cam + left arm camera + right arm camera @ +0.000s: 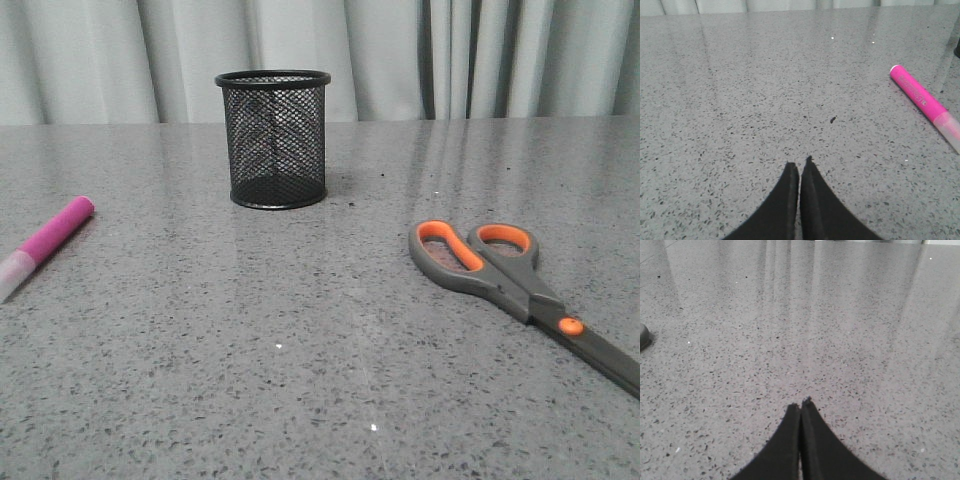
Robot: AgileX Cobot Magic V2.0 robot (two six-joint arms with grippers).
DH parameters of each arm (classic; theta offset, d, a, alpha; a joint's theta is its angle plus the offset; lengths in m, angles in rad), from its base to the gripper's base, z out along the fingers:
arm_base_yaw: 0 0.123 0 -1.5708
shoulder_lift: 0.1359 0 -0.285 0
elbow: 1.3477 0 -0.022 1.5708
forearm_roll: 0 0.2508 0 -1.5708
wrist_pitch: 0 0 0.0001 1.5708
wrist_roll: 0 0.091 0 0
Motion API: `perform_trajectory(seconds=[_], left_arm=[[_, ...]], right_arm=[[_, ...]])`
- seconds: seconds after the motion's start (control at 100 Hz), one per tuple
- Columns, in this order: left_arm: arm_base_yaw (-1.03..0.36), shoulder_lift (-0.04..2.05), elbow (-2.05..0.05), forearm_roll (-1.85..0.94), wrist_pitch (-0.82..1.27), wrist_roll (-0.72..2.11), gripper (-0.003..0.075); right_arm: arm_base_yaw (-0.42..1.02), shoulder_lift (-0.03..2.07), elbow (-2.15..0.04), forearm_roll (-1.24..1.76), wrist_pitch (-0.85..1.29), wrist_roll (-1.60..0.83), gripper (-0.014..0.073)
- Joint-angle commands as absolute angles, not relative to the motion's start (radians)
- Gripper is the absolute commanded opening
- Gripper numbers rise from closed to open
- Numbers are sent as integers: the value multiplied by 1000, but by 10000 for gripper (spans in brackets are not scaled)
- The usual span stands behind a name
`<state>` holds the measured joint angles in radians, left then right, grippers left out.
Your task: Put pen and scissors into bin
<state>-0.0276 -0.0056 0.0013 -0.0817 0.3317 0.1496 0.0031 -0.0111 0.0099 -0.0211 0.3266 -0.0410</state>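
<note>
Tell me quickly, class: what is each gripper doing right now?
Left gripper: closed, holding nothing.
Right gripper: closed, holding nothing.

The pen (925, 102) carries dark print along its pink barrel, perhaps a brand name, too blurred to read.

Speckled grey table (300, 380) carries pen (48, 245), scissors (520, 285), bin (275, 138).

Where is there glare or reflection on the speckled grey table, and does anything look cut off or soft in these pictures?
Front view: pale curtain streaks reflect on the grey speckled table behind the black wire-mesh bin; the pink pen and the grey-and-orange scissors are cropped at the edges. Left wrist view: faint streaks, the pen's cap end cropped. Right wrist view: broad pale streaks, sharp speckle.
</note>
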Motion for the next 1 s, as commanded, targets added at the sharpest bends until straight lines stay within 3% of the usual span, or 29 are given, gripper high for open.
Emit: perform_trajectory(seconds=[0.0, 0.63, 0.9, 0.99], left_arm=[[-36, -34, 46, -93, 279, 152, -19], [-36, -34, 46, -93, 279, 152, -19], [-36, -34, 46, -90, 269, 152, -19], [-36, -34, 46, -301, 172, 142, -19]], right_arm=[[-5, -30, 24, -20, 286, -50, -69], [-5, -30, 24, -28, 274, -50, -69], [-5, -30, 24, 76, -67, -48, -69], [-5, -30, 24, 263, -196, -13, -69]])
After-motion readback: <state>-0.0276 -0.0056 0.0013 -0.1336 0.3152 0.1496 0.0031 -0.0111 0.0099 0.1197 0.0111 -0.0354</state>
